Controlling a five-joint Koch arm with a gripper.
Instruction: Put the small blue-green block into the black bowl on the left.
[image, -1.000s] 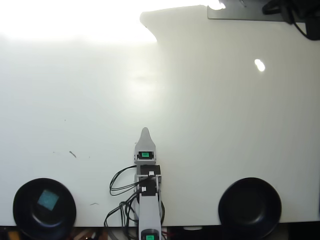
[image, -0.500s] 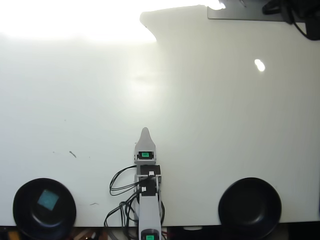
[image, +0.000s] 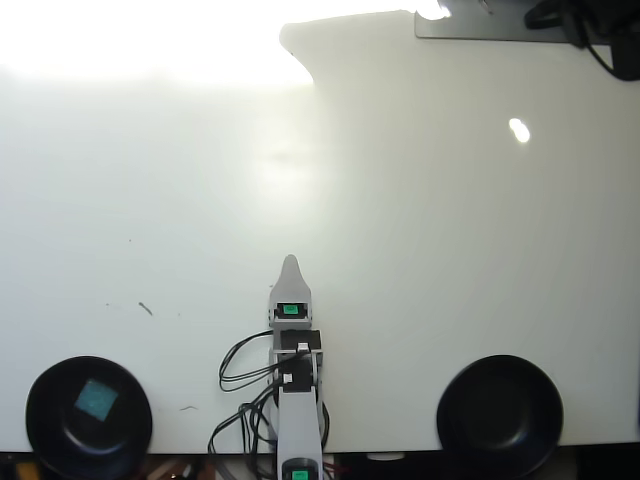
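In the overhead view the gripper (image: 290, 264) sits low in the middle of the frame, its pale tip aimed toward the top edge; only one pointed tip shows from above, so I cannot tell whether the jaws are spread or pressed together, and nothing appears to be held. Behind it the grey arm (image: 297, 400) runs down to the bottom edge, with black cables (image: 240, 375) looped at its left. Out at the lower left corner, the small blue-green block (image: 97, 399) lies inside the black bowl (image: 42, 432) — resting on its floor, well apart from the gripper. By that placement the task looks done, with nothing obvious left. Counting: one block, one arm, and two black bowls — the second bowl (image: 500, 414) at lower right appears empty. Both stand on the white table (image: 450, 250).
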